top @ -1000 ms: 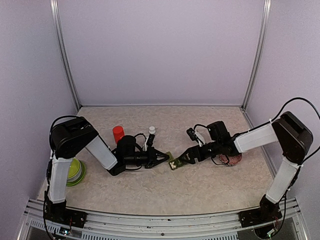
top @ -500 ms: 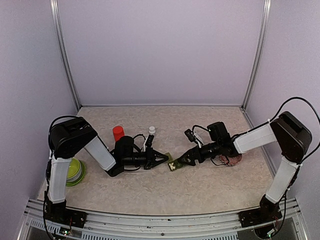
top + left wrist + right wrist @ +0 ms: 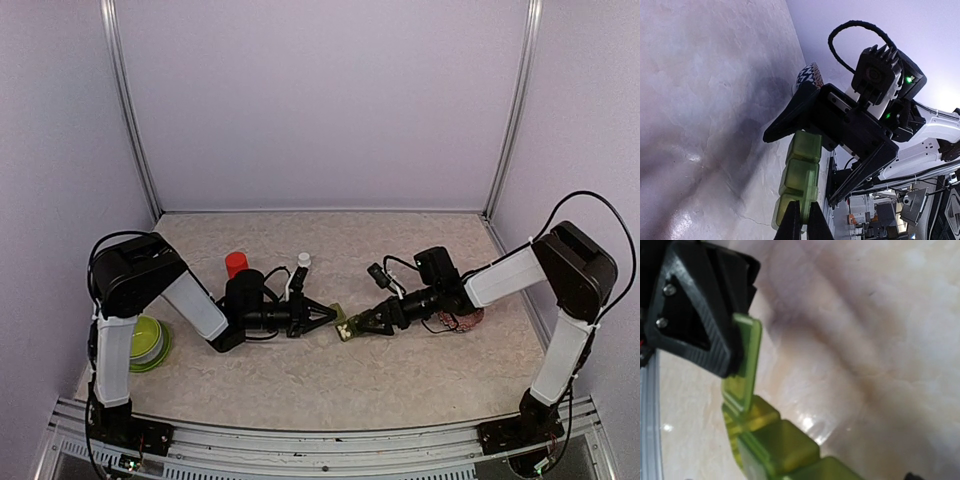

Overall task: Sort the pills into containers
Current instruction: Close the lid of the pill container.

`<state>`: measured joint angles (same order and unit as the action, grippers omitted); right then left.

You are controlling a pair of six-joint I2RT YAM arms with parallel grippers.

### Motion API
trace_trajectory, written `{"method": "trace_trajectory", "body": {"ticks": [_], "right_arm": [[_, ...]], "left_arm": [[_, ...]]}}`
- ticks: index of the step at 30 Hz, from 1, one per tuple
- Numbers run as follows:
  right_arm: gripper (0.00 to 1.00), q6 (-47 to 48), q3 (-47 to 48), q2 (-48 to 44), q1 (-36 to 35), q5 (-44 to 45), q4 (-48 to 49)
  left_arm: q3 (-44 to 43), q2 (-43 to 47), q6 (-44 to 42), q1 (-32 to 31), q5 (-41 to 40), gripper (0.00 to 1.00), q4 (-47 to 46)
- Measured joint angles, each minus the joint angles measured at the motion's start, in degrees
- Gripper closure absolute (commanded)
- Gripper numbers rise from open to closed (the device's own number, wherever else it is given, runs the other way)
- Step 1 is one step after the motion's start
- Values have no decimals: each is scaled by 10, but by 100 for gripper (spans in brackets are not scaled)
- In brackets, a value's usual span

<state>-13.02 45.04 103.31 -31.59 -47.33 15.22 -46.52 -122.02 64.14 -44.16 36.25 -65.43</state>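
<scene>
Top external view: dark green plastic strip of three small lidded containers (image 3: 345, 326) is around the middle of the bench (image 3: 400, 385), between both arms. Left fingers (image 3: 790, 226) are pinched onto its left end. Right fingers (image 3: 700, 315) are spread wide around the strip's body.

The top view is evenly and softly lit and sharp, with only faint shadows on the tabletop (image 3: 400, 380). In the left wrist view the tabletop carries white glare and a broad dark shadow, and the near fingers (image 3: 792, 225) are blurred. The right wrist view is soft, with the close containers (image 3: 785, 445) out of focus.
</scene>
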Motion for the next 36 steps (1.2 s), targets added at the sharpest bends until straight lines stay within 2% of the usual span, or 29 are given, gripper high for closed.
{"method": "trace_trajectory", "body": {"ticks": [14,23,36], "right_arm": [[20,-21,-1,27,5,-90,44],[28,-51,-8,28,5,-128,76],[49,-80,-9,42,5,-157,105]], "left_arm": [[0,13,4,-2,13,97,-2],[0,13,5,-6,18,97,-2],[-2,13,6,-6,23,97,-1]]}}
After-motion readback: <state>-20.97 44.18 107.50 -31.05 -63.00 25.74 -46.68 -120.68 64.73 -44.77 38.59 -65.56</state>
